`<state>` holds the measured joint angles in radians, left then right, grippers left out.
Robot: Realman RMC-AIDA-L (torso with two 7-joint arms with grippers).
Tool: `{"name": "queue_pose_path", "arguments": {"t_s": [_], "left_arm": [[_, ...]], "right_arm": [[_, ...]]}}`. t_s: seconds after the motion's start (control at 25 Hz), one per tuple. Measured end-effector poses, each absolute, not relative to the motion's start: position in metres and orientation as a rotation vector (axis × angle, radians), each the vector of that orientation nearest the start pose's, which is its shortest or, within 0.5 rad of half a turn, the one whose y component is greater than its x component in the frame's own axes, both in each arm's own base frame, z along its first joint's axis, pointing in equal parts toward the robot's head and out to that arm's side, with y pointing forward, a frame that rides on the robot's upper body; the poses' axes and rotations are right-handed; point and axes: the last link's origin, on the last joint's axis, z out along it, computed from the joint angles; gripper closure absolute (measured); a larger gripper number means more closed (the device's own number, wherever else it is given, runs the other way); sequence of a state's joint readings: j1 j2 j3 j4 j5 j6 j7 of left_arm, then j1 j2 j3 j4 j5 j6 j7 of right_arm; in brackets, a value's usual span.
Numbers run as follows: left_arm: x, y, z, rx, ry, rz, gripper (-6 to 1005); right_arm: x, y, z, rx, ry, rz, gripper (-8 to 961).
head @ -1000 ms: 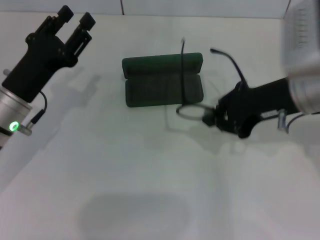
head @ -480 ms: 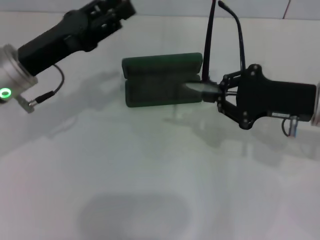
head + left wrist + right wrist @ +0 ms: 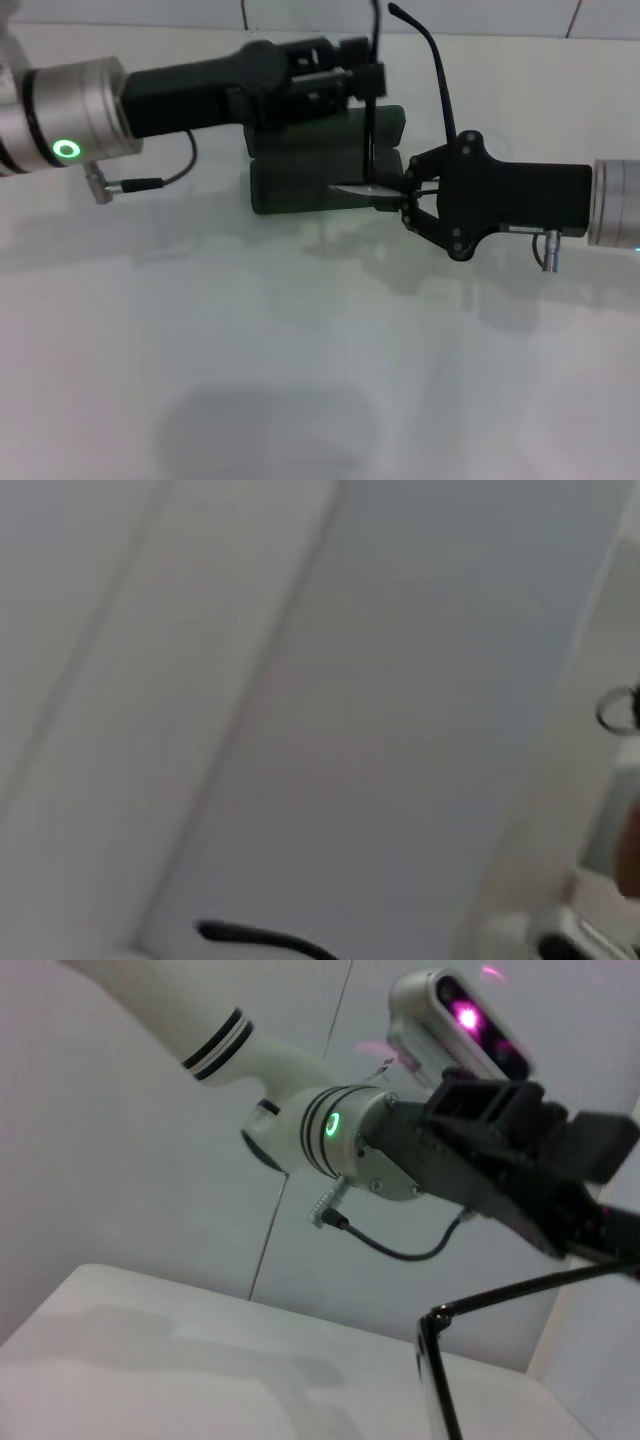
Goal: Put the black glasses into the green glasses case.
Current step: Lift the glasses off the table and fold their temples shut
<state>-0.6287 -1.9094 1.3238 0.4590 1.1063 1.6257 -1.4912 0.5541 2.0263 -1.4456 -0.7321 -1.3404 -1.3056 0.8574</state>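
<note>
The green glasses case [image 3: 300, 190] lies open at the middle back of the white table, partly hidden behind my left arm. My right gripper [image 3: 405, 190] is shut on the front of the black glasses [image 3: 372, 130] and holds them just over the case's right end, lens edge-on, both temple arms pointing up. My left gripper [image 3: 368, 72] reaches in from the left above the case and sits right at the nearer temple arm. The right wrist view shows that temple arm [image 3: 520, 1288] running toward the left gripper. A temple tip [image 3: 250, 937] shows in the left wrist view.
The white table [image 3: 300, 350] stretches in front of the case. My left arm [image 3: 180, 85] spans the back left, with a cable hanging under it. A wall stands close behind the table's back edge.
My left arm swung right and up until its gripper reached the glasses' temple arm. My right gripper moved slightly left with the glasses, over the case's right end.
</note>
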Motion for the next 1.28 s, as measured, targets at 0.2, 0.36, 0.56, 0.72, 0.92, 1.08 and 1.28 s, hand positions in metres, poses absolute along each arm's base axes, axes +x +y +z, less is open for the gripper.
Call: {"name": "queue_pose_path", "arguments": {"t_s": [0.2, 0.36, 0.56, 0.72, 0.92, 1.08, 1.28], "left_arm": [[-0.182, 0.349, 0.012, -2.838, -0.693, -1.250, 397], [-0.180, 0.350, 0.006, -2.886, -0.728, -1.191, 397], [-0.179, 0.352, 0.006, -2.879, -0.745, -1.194, 396], [-0.182, 0.359, 0.019, -2.760, -0.727, -1.280, 396], [-0.179, 0.361, 0.021, -2.752, -0.722, -1.297, 396], [-0.171, 0.359, 0.007, -2.851, -0.742, -1.223, 397], [-0.167, 0.357, -0.008, -2.952, -0.804, -1.096, 397]], "right_arm": [[0.165, 0.349, -0.043, -2.714, -0.427, 0.760, 845], [0.161, 0.350, -0.042, -2.711, -0.453, 0.757, 845], [0.161, 0.350, -0.042, -2.708, -0.487, 0.748, 845], [0.163, 0.348, -0.042, -2.709, -0.488, 0.748, 845], [0.167, 0.346, -0.043, -2.723, -0.493, 0.730, 846], [0.165, 0.348, -0.044, -2.725, -0.507, 0.719, 846], [0.163, 0.348, -0.044, -2.727, -0.516, 0.721, 846]]}}
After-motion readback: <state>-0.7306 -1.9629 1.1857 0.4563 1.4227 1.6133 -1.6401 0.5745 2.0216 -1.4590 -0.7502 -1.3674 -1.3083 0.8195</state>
